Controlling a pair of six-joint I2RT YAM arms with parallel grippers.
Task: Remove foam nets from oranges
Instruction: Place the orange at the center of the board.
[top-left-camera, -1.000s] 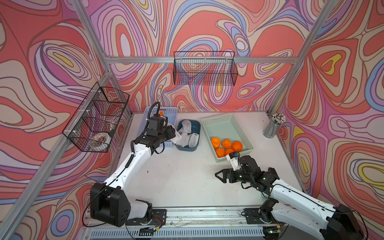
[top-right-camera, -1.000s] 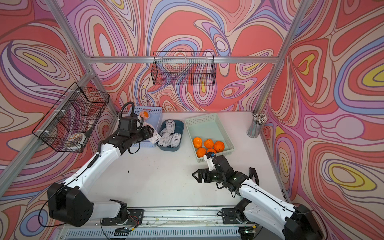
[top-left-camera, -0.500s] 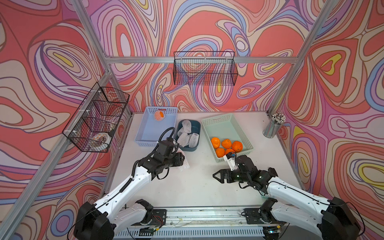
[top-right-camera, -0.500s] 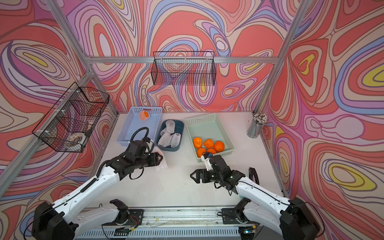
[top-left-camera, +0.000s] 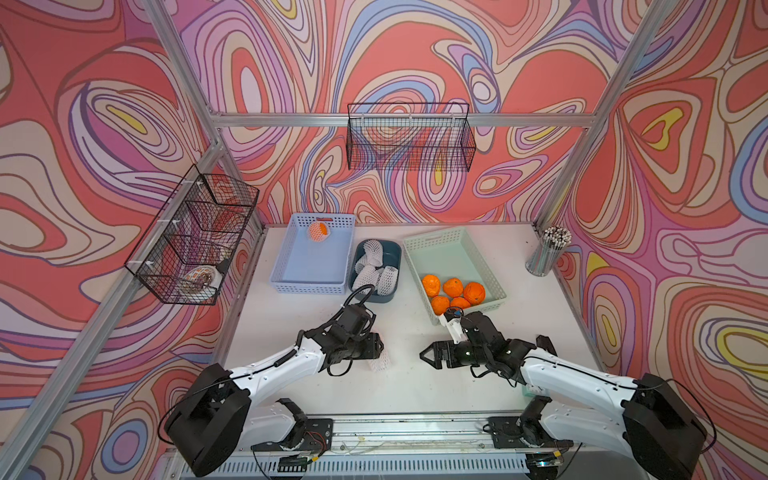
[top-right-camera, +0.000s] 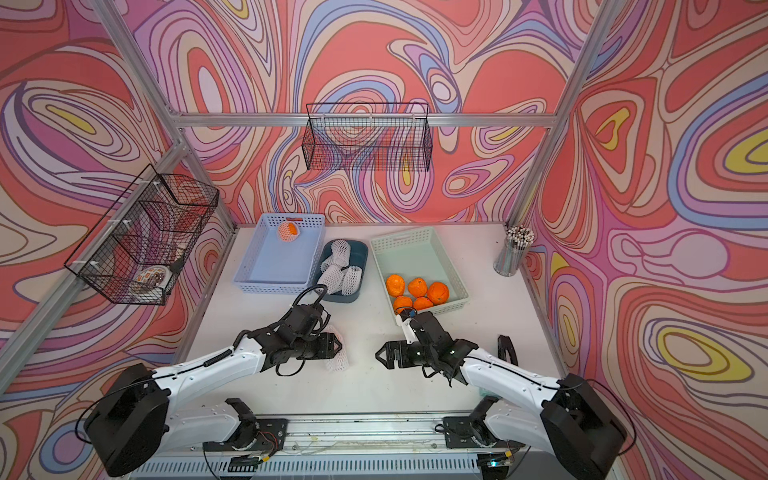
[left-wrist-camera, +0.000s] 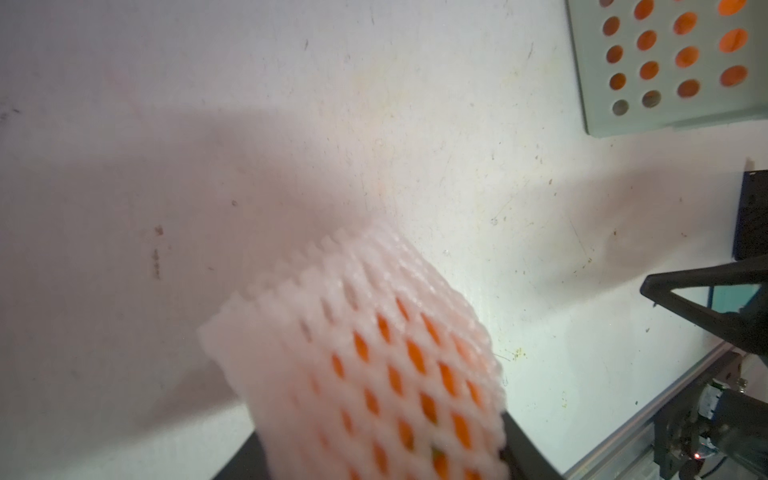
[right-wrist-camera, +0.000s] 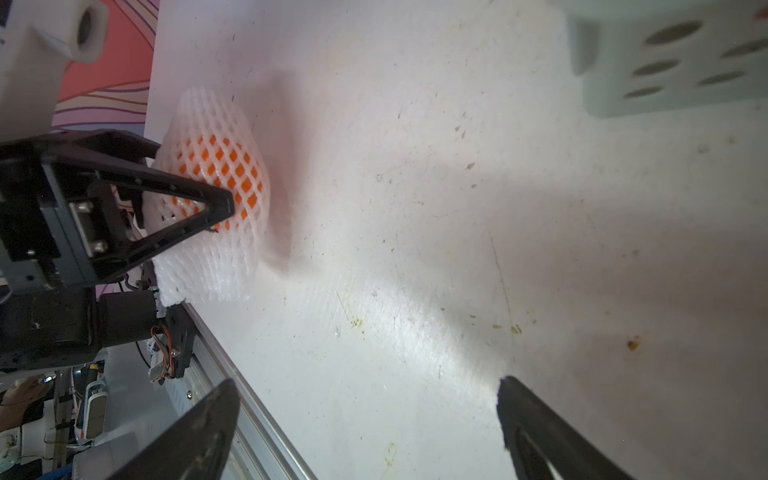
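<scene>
No text, label, brand, number or sign could be read in any of the views. A small patterned object (top-left-camera: 199, 277) lay in the black wire basket (top-left-camera: 154, 266) on the side wall. It was too small to tell whether the print on it had any letters.

Top views looked down from high over the whole table (top-left-camera: 415, 386); both wrist cameras, close above it, shared its middle.
</scene>
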